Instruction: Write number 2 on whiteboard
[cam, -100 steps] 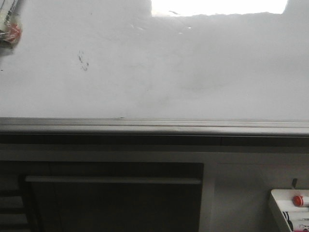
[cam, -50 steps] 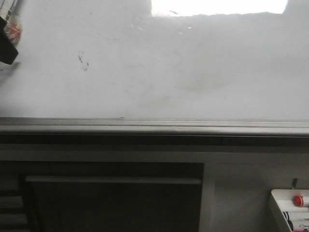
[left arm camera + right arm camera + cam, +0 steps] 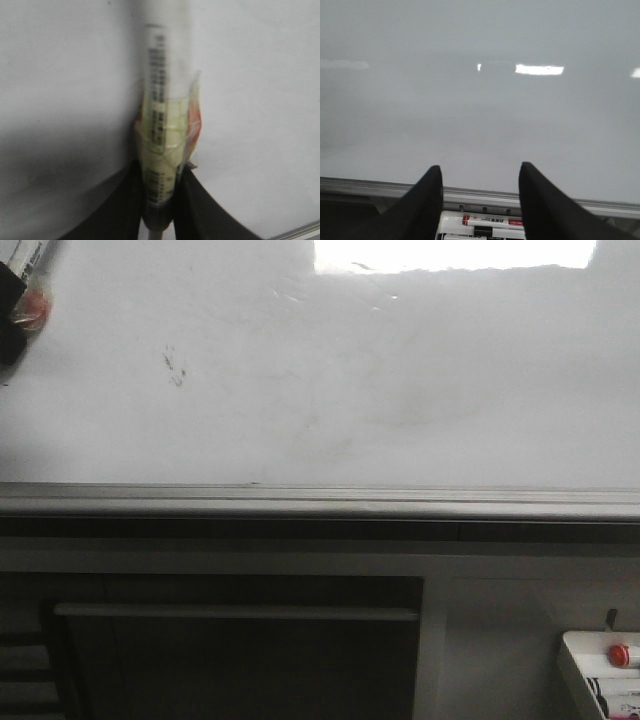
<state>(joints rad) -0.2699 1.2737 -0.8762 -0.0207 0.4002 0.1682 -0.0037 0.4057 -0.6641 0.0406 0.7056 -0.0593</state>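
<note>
In the front view the left gripper (image 3: 12, 302) sits at the far ten o'clock corner of the whiteboard (image 3: 400, 380), and over the last second it has crept into the picture and then edged up and out a little, so only a dark corner and a reddish patch show now. That reads as the arm positioning the marker (image 3: 161, 125), not yet writing: no 2 is on the board, only a faint smudge (image 3: 174, 368) at about ten o'clock and grey smears near the middle. The left wrist view shows the jaws clamped on the marker, a pale barrel with a barcode and a yellowish, orange-edged wrap, pointing at the board; it is blurred, and its tip runs out of the picture, so I cannot tell whether it touches. The right gripper (image 3: 480, 192) hangs with its jaws wide and nothing between them, over the rail (image 3: 380, 188) and a tray (image 3: 485, 220) holding a red-capped pen. In the front view that tray (image 3: 580, 660) is cut off at five o'clock, and glare whites out the board's twelve o'clock edge.
</note>
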